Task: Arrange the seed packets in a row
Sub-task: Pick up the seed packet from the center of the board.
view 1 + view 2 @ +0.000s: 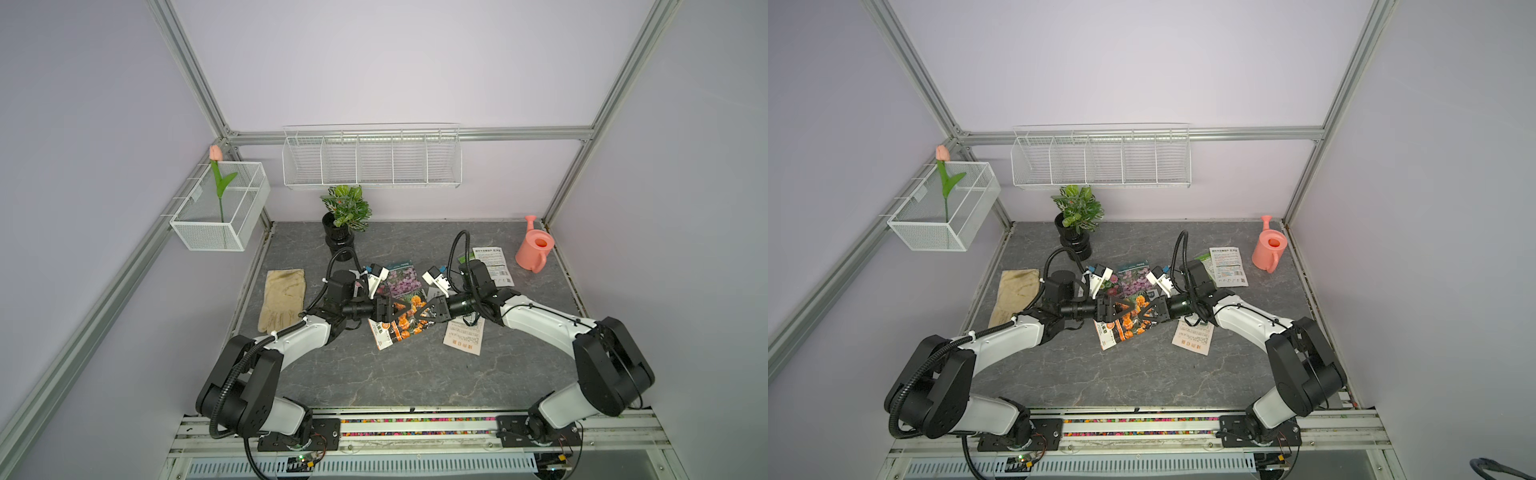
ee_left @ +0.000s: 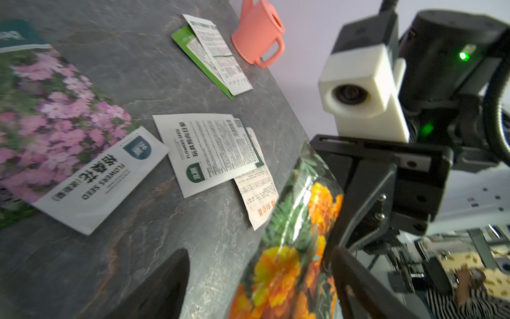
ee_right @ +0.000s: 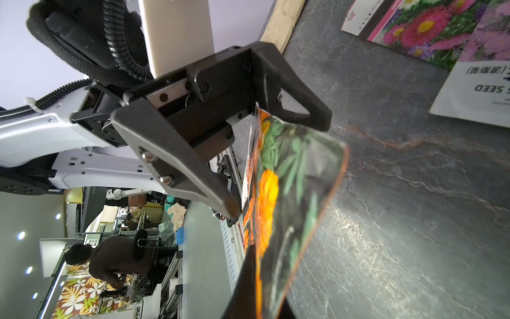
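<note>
An orange-flower seed packet [image 1: 405, 323] [image 2: 292, 248] [image 3: 289, 179] is held off the table at mid-table, bowed and on edge. My right gripper [image 1: 422, 311] [image 3: 254, 290] is shut on one end of it. From the opposite side my left gripper [image 1: 404, 309] [image 2: 262, 287] stands open around the packet's other end, with the packet close to one finger [image 2: 358, 281]. Just behind them a pink-flower packet [image 1: 401, 277] [image 2: 55, 124] lies flat, overlapping a mixed-flower packet [image 3: 425, 27]. White-backed packets lie to the right [image 1: 464, 336] [image 2: 212, 149] and at the back right [image 1: 494, 266], the latter over a green one [image 2: 198, 55].
A beige glove [image 1: 282, 297] lies at the table's left edge. A potted plant [image 1: 345, 216] stands at the back, a pink watering can [image 1: 534, 249] in the back right corner. Wire baskets [image 1: 372, 160] hang on the walls. The dark stone table [image 1: 415, 382] runs to the front rail.
</note>
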`<state>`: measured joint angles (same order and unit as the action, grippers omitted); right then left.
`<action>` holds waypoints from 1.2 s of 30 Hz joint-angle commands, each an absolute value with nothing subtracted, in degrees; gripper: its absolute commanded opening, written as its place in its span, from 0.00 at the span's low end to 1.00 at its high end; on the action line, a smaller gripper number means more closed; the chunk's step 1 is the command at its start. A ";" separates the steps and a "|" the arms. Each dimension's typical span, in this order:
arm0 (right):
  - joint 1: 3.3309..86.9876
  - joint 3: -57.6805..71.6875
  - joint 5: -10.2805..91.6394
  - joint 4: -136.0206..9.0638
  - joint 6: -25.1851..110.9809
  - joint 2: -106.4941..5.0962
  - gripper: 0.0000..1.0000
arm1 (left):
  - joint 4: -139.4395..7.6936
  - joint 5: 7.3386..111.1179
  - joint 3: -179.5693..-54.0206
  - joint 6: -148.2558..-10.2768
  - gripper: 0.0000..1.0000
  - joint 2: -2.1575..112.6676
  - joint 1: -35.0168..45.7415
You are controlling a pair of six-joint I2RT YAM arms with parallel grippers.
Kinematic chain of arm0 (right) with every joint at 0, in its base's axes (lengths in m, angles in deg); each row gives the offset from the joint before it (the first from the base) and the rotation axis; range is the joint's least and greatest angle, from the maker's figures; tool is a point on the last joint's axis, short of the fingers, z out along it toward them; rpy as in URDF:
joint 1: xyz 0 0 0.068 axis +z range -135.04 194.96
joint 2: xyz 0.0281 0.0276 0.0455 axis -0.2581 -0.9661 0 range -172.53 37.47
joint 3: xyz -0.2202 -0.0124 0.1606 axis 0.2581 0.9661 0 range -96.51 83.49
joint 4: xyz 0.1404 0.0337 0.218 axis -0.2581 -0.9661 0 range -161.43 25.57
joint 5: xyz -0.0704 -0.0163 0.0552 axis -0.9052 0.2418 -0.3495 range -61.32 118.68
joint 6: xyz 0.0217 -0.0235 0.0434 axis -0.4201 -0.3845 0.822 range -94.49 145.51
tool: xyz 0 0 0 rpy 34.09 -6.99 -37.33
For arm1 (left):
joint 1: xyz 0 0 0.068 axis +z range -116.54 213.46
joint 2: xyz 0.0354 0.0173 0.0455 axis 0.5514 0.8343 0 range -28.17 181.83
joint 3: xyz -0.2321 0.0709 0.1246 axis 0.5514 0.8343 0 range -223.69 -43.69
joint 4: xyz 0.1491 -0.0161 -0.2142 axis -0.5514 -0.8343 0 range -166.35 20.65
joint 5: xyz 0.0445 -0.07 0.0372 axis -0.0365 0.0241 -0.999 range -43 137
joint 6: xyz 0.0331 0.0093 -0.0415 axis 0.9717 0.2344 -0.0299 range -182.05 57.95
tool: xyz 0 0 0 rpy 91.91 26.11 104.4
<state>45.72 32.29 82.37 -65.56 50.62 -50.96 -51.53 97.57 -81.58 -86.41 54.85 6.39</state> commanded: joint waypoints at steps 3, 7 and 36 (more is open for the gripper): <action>43.54 31.37 84.80 -63.99 50.56 -51.57 0.07 | -51.60 104.44 -84.23 -84.48 0.41 55.13 6.21; 41.90 31.37 84.93 -63.41 51.11 -51.30 0.07 | -55.29 102.96 -86.17 -83.64 0.09 56.62 6.22; 51.13 40.07 68.91 17.52 103.72 -80.91 0.79 | -65.80 55.67 -70.57 -115.91 0.00 29.81 5.16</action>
<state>48.98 42.68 70.09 -0.29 93.41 -77.21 -59.60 62.14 -69.73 -114.19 33.21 5.32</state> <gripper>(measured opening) 0.801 0.056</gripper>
